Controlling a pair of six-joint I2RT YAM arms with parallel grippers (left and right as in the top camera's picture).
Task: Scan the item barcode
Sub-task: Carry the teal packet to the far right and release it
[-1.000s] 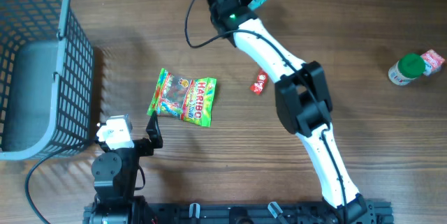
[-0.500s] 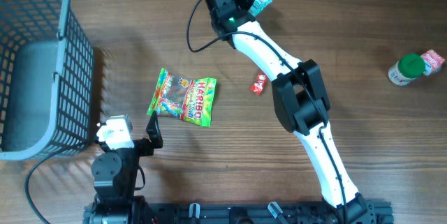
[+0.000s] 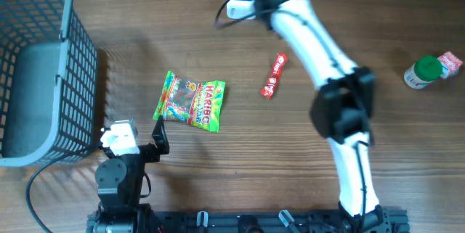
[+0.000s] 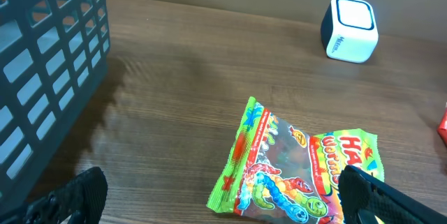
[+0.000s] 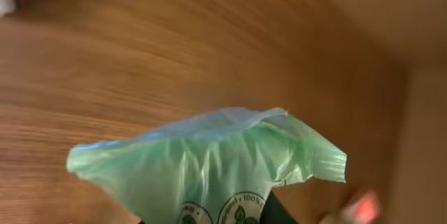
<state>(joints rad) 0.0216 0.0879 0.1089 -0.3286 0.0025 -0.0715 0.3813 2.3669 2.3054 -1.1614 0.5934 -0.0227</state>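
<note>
Pouch (image 5: 209,161), R jaws (nr table (image 5: 105,56) edge)

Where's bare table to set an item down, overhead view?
Free: lower right wood, between the white right arm and the green-capped white bottle; also bottom centre, below the colourful gummy bag. Crowded: top centre, by the white cube scanner.

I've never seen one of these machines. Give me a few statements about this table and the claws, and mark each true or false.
1. The gummy bag lies inside the basket. False: it lies on the table, beside the basket.
2. The left claw is open and empty. True.
3. The right claw holds a green packet. True.
4. The green-capped bottle sits right next to the basket. False: it is at the opposite side of the table.
</note>
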